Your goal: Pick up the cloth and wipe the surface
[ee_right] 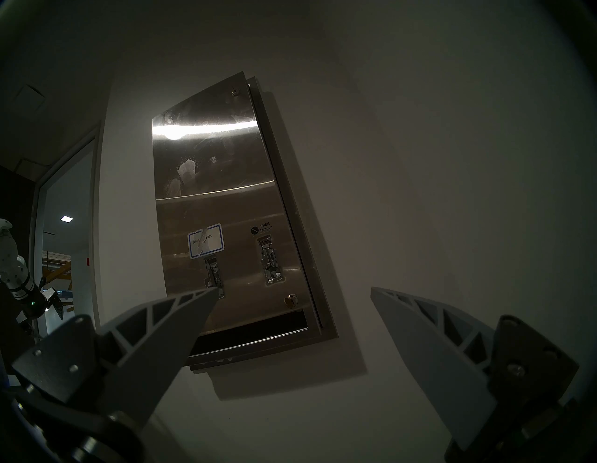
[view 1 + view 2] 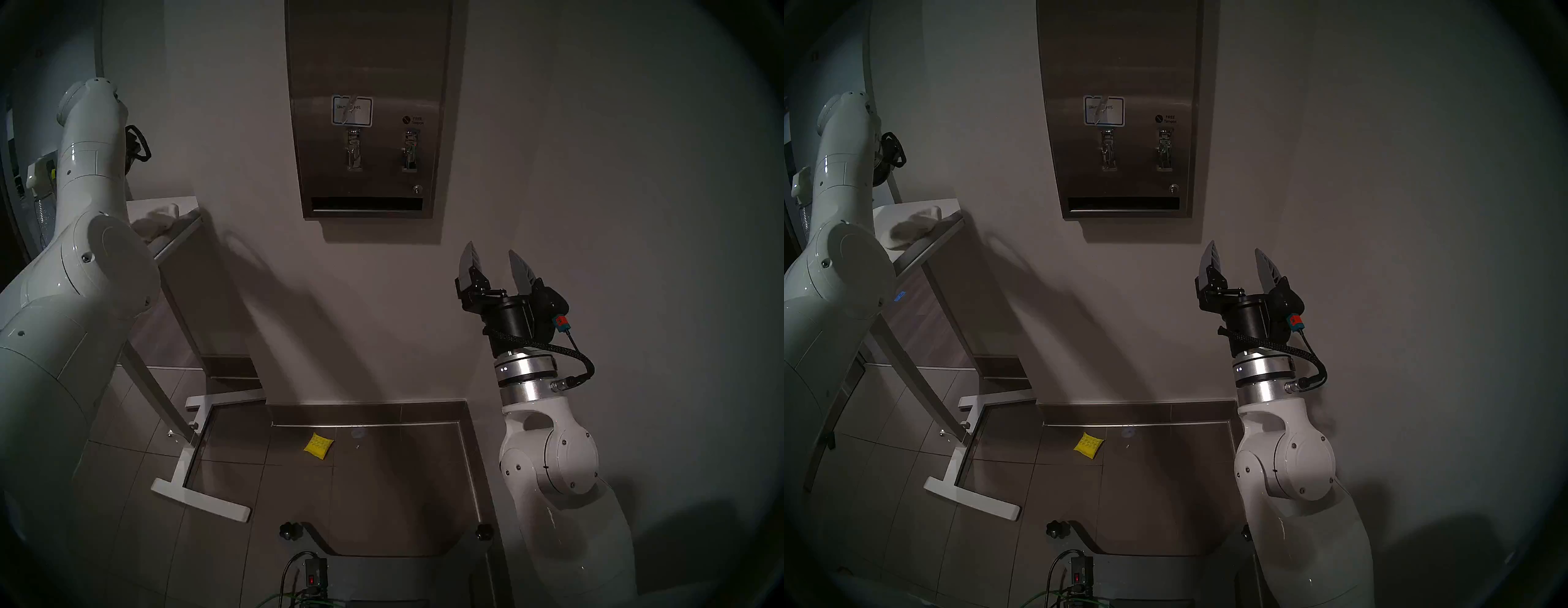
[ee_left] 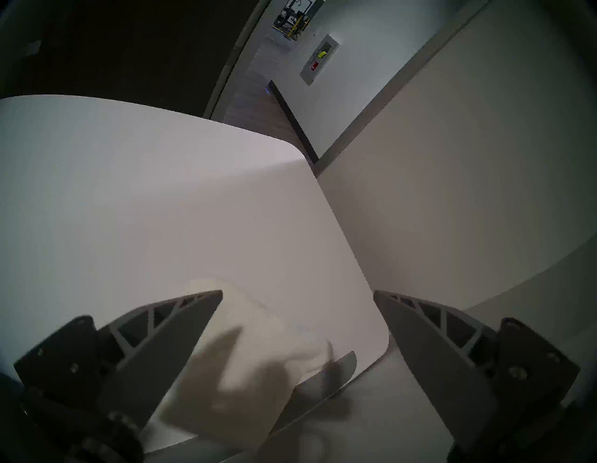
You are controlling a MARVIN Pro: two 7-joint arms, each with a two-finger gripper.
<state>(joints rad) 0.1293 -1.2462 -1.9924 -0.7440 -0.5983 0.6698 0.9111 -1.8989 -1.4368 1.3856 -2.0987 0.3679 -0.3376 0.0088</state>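
The cream-white cloth [image 2: 159, 223] lies crumpled on a small white table [image 2: 186, 203] at the left, near the table's corner. In the left wrist view the cloth [image 3: 252, 349] sits low between the fingers of my left gripper [image 3: 298, 291], which is open above it with nothing held. The surface is a tall steel dispenser front [image 2: 369, 63] on the wall, with a blue-bordered label [image 2: 351, 111], two levers and a dark slot [image 2: 367, 204]. My right gripper [image 2: 491, 248] stands open and empty, pointing up, below and right of the dispenser [image 1: 210, 181], apart from it.
A yellow quilted pad [image 2: 318, 446] lies on the tiled floor near the metal baseboard. The table's white foot [image 2: 199, 503] reaches across the floor at lower left. A doorway [image 3: 274, 64] opens beyond the table. Smudges show on the dispenser's upper part.
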